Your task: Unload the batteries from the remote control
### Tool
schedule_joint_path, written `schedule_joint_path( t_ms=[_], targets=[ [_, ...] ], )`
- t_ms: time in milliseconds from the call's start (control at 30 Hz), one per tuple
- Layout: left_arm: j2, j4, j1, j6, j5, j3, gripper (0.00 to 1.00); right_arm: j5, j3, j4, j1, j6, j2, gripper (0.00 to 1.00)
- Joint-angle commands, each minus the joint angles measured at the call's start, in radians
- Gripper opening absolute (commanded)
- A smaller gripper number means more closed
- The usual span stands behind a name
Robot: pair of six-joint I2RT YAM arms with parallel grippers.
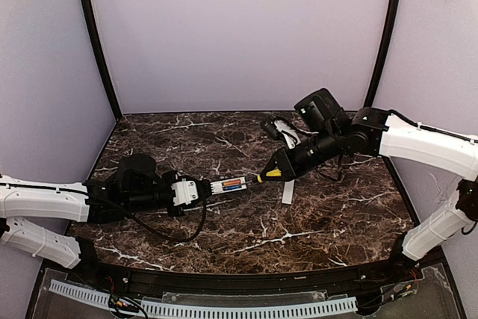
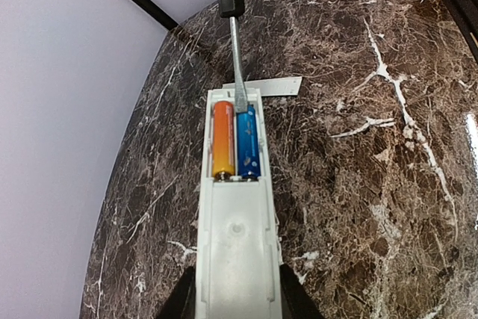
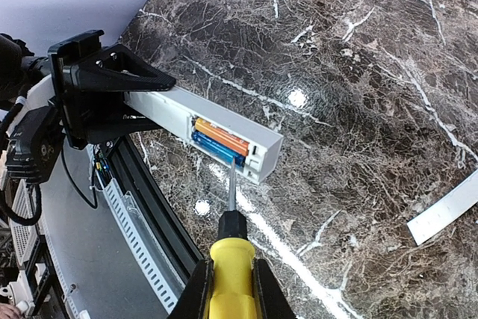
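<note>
Remote control [image 2: 237, 244] clamped in left tool [image 1: 199, 189] — right tool [image 3: 231, 296] grips screwdriver [image 3: 231, 255], tip at blue battery [image 2: 247, 143] (its print unreadable).

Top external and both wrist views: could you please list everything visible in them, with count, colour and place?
remote control: one, white-grey, held above the table, battery compartment open
orange battery: one, orange, in the compartment, beside the blue one
blue battery: one, blue, in the compartment
back cover: one, white, flat on the table, apart from the remote control
screwdriver: one, yellow handle with metal shaft, tip at the blue battery's far end
table: one, dark brown marble with white veins
left gripper: one, white with black fingers, shut on the remote control
right gripper: one, black, shut on the screwdriver handle
</note>
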Motion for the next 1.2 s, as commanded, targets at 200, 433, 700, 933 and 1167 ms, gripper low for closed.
schedule_joint_path(
  t_ms=[200,433,700,933,1167],
  targets=[
    [-0.003,0.022,-0.006,-0.009,-0.028,0.004,0.0,0.032,0.018,-0.01,0.01,0.009,0.0,0.0],
    [-0.001,0.016,-0.005,-0.014,-0.028,0.008,0.0,0.047,0.022,-0.01,0.012,0.01,0.002,0.0],
    [0.001,0.007,-0.005,-0.017,-0.02,0.012,0.0,0.057,0.03,-0.003,0.014,0.007,0.009,0.0],
    [0.004,0.001,-0.005,-0.024,-0.015,0.016,0.0,0.056,0.04,0.006,0.014,0.005,0.018,0.0],
    [0.006,0.001,-0.004,-0.03,-0.016,0.018,0.0,0.036,0.039,0.014,0.017,0.005,0.037,0.0]
  ],
)
